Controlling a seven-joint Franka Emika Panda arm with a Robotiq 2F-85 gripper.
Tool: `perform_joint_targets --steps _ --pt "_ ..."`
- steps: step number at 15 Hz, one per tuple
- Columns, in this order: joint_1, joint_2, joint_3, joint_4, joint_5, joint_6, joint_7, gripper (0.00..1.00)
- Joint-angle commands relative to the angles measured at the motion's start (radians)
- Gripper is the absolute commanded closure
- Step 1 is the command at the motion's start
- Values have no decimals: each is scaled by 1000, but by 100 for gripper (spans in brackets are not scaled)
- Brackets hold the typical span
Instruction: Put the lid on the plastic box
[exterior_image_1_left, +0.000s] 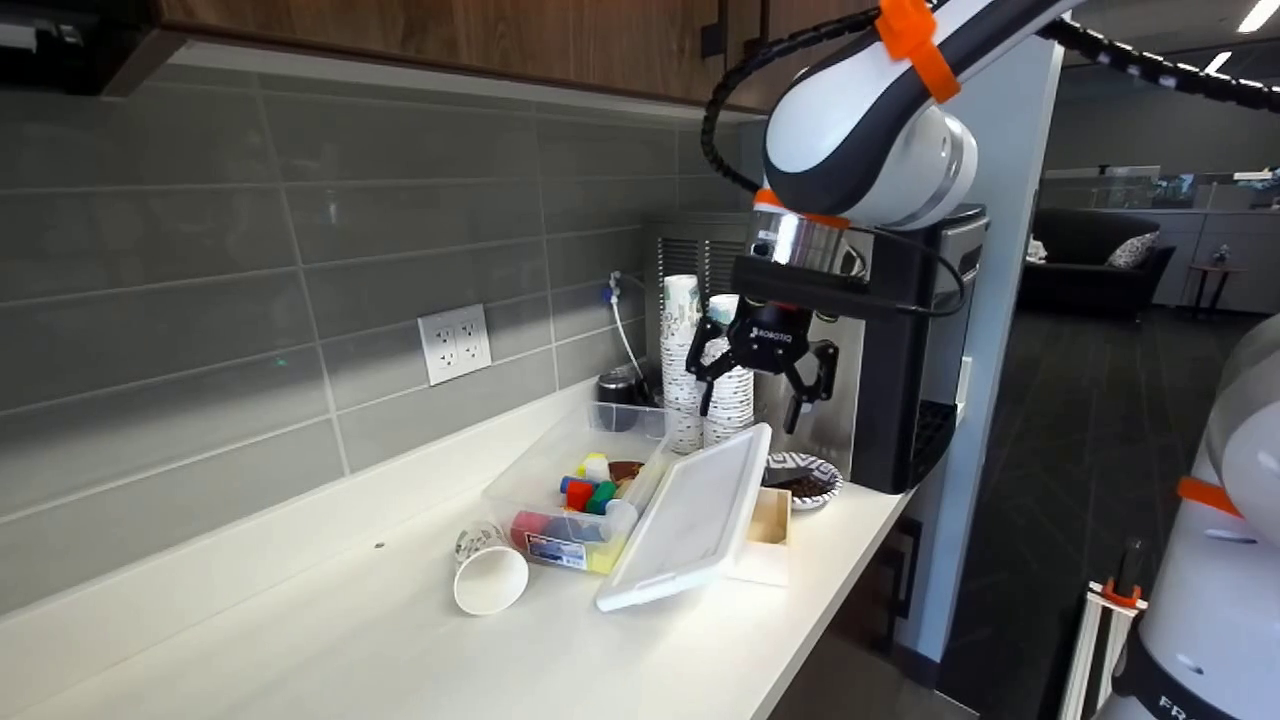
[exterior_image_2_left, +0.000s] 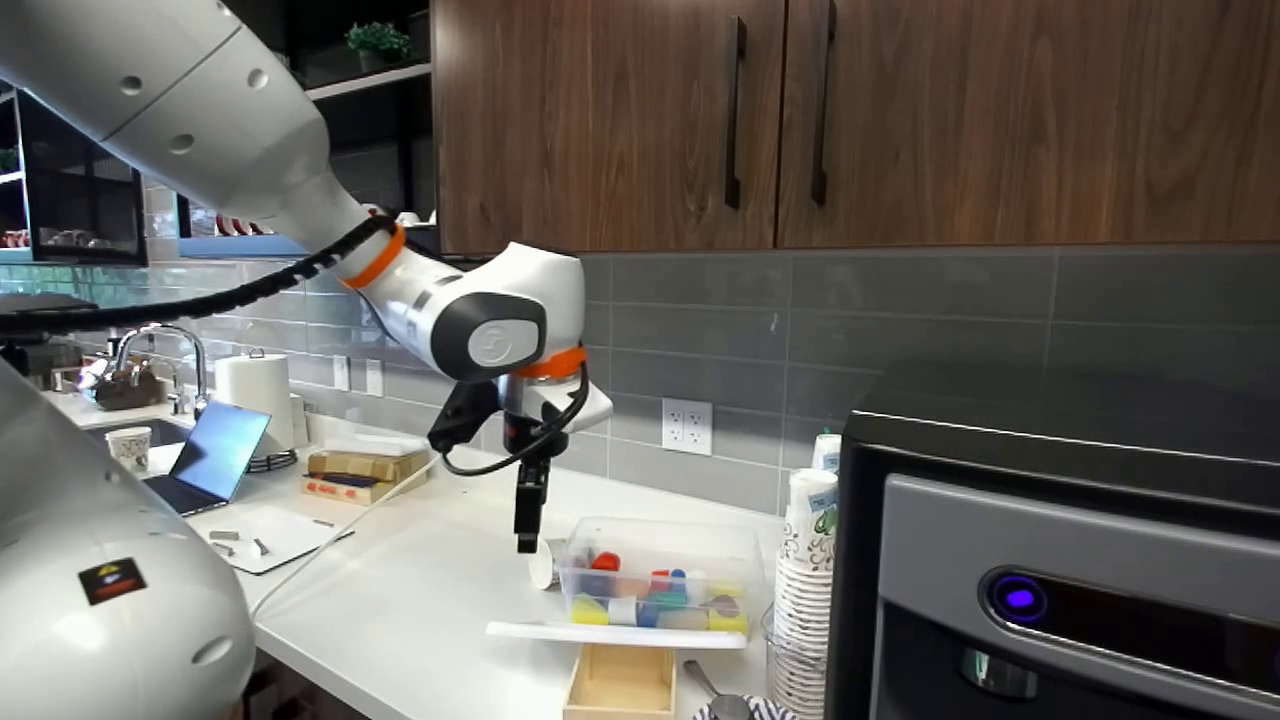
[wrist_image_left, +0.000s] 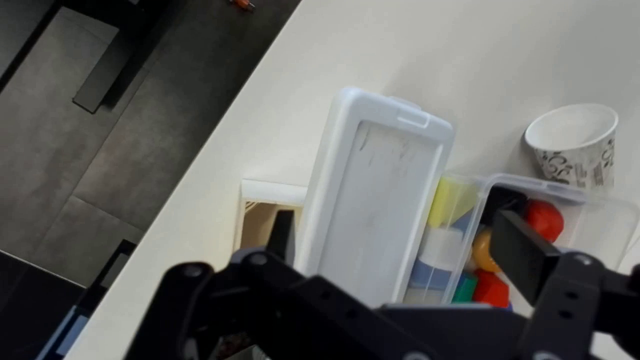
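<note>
"ROBOTIQ" is printed in white on the gripper (exterior_image_1_left: 748, 417), legible in an exterior view. "FR" can be read on the dark band (exterior_image_1_left: 1150, 688) of the arm (exterior_image_1_left: 1190, 600); rest is cropped. A label (exterior_image_1_left: 556, 551) is stuck on the plastic box (exterior_image_1_left: 538, 472); text can't be resolved. A black sticker (exterior_image_2_left: 112, 581) with a yellow triangle is carried by the arm; small print unreadable.

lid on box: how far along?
Done: nothing visible yet; the lid is off, beside the plastic box, whose top is uncovered. In hand: nothing; the gripper hangs open and empty, clear of the lid. Left: grasp the lid, bring it over the box, seat it.
</note>
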Motion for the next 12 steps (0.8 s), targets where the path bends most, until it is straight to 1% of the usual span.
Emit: perform_joint_targets --steps 1,4,8,12 --pt "-70 18 -11 0 -11 26 123 0" --pt "-114 63 -19 0 -5 78 218 0" --pt "-125 161 -25 -2 -13 248 276 0" --pt "-131 295 -20 -6 -34 445 346 0"
